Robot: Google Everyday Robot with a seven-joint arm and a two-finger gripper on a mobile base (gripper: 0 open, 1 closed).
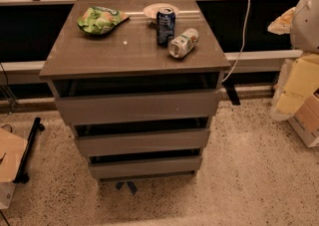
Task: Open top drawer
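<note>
Speckled stone floor (239, 180) lies nearest; at twelve o'clock from two shorter grey fronts (142, 142) sits the wide grey-brown handleless top drawer (137, 108) — its dark upper gap likely offers purchase. Gripper in view at the right edge — open.

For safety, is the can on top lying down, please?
No, the can stands upright beside a lying bottle; the gripper is visible at the right edge.

Grey top drawer (137, 106) under tabletop (99, 51); claw open at right.
</note>
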